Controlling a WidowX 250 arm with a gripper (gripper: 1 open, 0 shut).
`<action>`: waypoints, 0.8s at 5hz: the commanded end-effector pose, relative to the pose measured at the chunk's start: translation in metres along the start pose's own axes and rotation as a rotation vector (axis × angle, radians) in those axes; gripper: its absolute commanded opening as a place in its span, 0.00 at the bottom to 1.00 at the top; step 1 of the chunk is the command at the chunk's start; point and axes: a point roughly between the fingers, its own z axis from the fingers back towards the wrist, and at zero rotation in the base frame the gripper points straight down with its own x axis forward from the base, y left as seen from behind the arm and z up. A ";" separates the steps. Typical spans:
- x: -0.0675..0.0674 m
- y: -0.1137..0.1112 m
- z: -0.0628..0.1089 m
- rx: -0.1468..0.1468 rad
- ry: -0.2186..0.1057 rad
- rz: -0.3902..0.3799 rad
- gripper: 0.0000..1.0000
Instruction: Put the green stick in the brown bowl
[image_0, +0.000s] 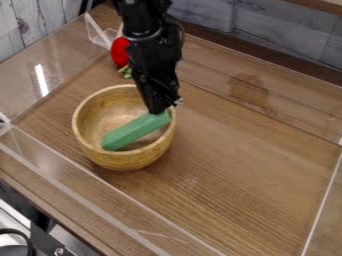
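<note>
My arm (151, 40) is black and blocky, narrowing to slim dark fingers (162, 100) with a small white mark.

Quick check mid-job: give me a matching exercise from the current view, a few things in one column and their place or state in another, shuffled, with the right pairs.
Things:
1. green stick
2. brown bowl
3. red toy
4. gripper

Places or states:
A. on the wooden table, holding the stick
B. behind the arm, outside the bowl
C. lying slanted inside the bowl, one end up on its right rim
D. pointing down over the bowl's right rim, jaws shut

Pairs: 1-C, 2-A, 3-B, 4-D
</note>
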 end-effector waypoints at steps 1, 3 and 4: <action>0.005 0.003 0.001 0.024 -0.028 0.045 0.00; 0.002 0.006 -0.008 -0.006 -0.021 0.075 1.00; -0.002 0.013 -0.010 -0.028 -0.018 0.064 1.00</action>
